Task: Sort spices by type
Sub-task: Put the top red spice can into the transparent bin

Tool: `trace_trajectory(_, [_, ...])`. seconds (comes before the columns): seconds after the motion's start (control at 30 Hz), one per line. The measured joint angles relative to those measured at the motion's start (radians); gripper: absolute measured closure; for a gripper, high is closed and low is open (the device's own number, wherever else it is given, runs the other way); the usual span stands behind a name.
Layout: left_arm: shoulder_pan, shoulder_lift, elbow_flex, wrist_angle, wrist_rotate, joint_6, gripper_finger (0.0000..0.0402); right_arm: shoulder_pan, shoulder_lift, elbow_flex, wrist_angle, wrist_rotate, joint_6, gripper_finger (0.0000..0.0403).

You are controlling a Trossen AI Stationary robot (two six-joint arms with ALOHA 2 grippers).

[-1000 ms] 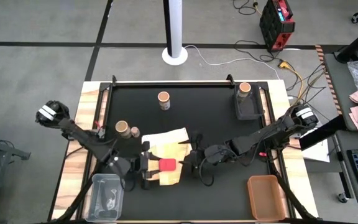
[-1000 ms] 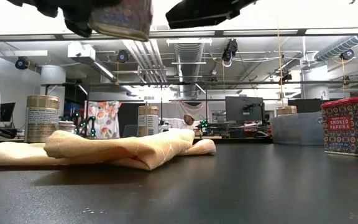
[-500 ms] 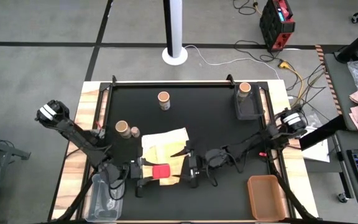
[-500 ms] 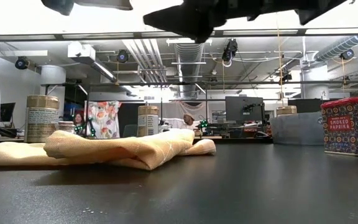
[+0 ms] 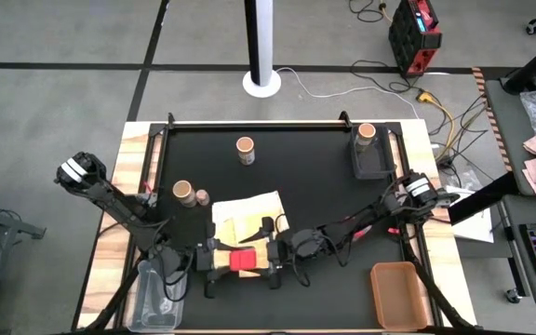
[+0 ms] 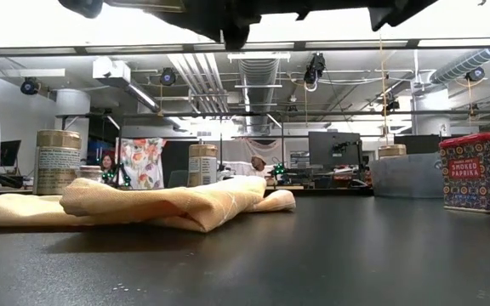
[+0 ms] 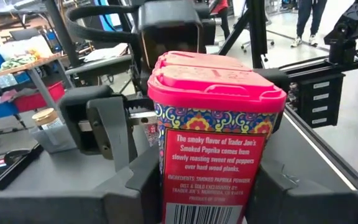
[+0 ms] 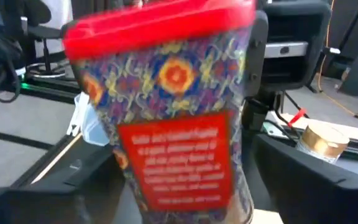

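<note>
While the left gripper (image 5: 220,267) clamped the red paprika tin (image 5: 242,260) above the yellow cloth's near edge, the right gripper (image 5: 270,261) straddled it, fingers apart. Judged step: 1 handover. Next, the right should close before the left releases.

"Smoked Paprika" — red tin (image 7: 213,143) label
</note>
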Motion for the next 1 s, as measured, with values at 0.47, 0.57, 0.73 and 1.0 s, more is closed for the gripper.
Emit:
trace_trajectory(0.47, [-0.024,-0.003,0.000,-0.052,-0.009,0.014,0.0221,0.015,-0.016,0.014,-0.095,0.017,0.113,0.0206])
trace_trajectory(0.57, [-0.024,-0.004,0.000,-0.063,-0.011,0.012,0.0210,0.034,-0.019,0.039,-0.193,0.097,0.158,0.0206])
trace_trajectory(0.73, [-0.030,-0.005,0.000,-0.105,-0.021,-0.002,0.0170,0.071,-0.020,0.107,-0.406,0.246,0.226,0.0206])
trace_trajectory(1.0, [-0.043,-0.005,0.000,-0.223,-0.020,-0.121,0.0117,0.122,-0.021,0.229,-0.810,0.376,0.412,0.0206])
